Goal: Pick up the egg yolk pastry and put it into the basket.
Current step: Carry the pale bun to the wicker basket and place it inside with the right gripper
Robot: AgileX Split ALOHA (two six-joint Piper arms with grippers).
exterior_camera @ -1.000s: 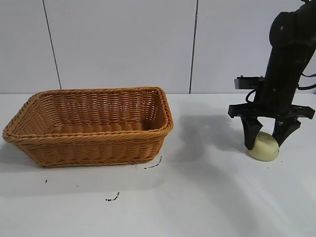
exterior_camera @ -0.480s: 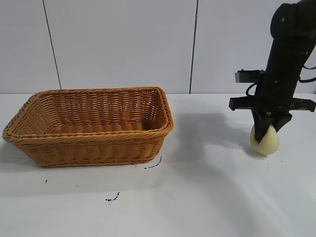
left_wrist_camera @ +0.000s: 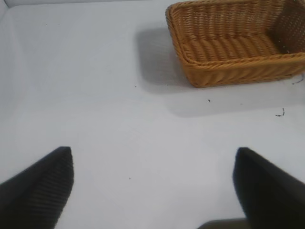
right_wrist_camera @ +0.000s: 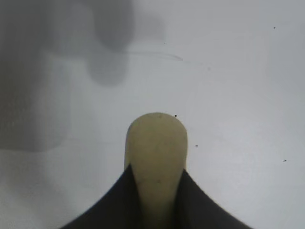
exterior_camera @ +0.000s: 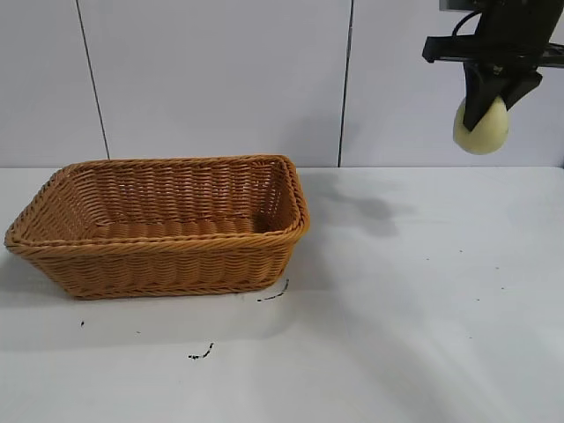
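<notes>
High over the white table [exterior_camera: 397, 308], the right gripper [exterior_camera: 495, 104] pinches the pale cream-yellow round pastry [exterior_camera: 482, 128], well apart from the orange-brown woven wicker basket [exterior_camera: 159, 225]; the left gripper [left_wrist_camera: 152, 186] has its fingers spread wide.

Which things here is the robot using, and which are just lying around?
Using:
egg yolk pastry, held up in the right gripper
basket

Just there:
table
black specks
left gripper, open above the table
</notes>
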